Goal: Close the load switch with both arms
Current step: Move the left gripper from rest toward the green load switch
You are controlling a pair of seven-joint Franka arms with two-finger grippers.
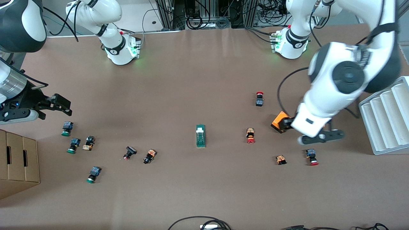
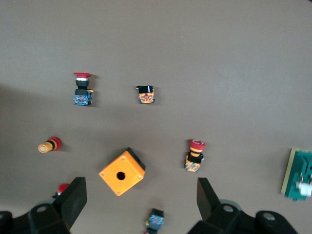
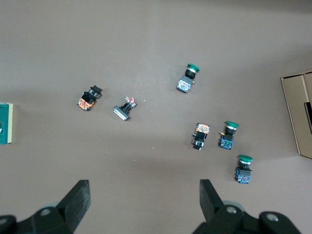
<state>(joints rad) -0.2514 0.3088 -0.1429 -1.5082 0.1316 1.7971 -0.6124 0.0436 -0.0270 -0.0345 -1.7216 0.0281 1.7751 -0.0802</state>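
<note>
The brown table [image 1: 191, 80] carries everything, with the two white arms rising from bases along its farthest edge. A white ridged rack [image 1: 388, 116] sits at the left arm's end of the table and a cardboard box [image 1: 17, 163] at the right arm's end. The left arm [image 1: 345, 76] bends down over the table, and its left end effector [image 2: 141, 204] hangs open, fingers spread wide and holding nothing, above an orange box with a hole [image 2: 122, 171] and several red-capped push buttons [image 2: 194, 155]. The right arm [image 1: 12, 86] reaches in at the other end, and its right end effector [image 3: 144, 207] also hangs open and empty, over bare table just beside a scatter of green-capped push buttons [image 3: 228, 135] and small black and orange buttons [image 3: 88, 98]. The load switch [image 1: 200, 135] lies flat near the middle of the table, well apart from both end effectors, between the red-capped group toward the left arm's end and the green-capped group toward the right arm's end. It is a narrow dark-green block whose long axis runs from the robots' bases toward the front camera, and its white tab [image 1: 200, 130] sits at the end pointing to the bases. Only part of the switch shows in each wrist view.
</note>
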